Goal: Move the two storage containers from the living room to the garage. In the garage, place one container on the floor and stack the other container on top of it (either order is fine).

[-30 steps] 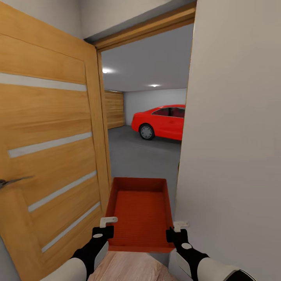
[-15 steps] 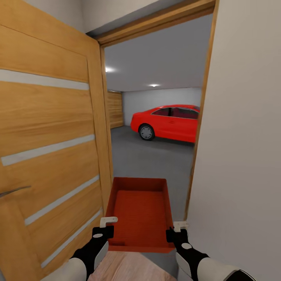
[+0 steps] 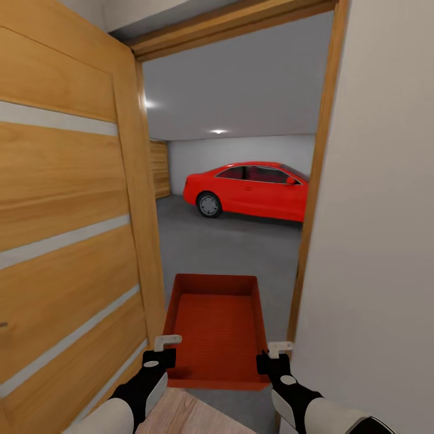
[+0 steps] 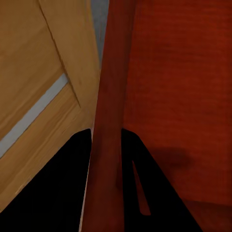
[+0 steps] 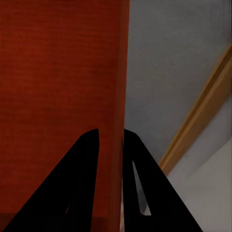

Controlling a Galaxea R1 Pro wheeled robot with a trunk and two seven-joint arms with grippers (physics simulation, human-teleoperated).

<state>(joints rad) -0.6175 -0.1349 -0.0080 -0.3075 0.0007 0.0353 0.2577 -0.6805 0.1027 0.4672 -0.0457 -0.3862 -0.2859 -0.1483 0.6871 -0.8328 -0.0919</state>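
Lighting: even, soft, moderately bright. Sources: two ceiling lights (image 3: pixel 218 131) in the garage, the left one flaring beside the door (image 3: pixel 66 241). Shadows: faint under the car (image 3: pixel 250 190); dim patch on the bin's (image 3: pixel 218 328) ribbed bottom in the left wrist view. Fingers (image 4: pixel 145 193) render flat black, without detail. Wrist views soft, slightly blurred; head view sharper, verticals leaning at the edges.

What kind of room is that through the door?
It looks like a garage. A red car is parked inside on a plain grey concrete floor, with bare pale walls behind it. The robot stands in the doorway beside an open wooden door, carrying an orange-red bin.
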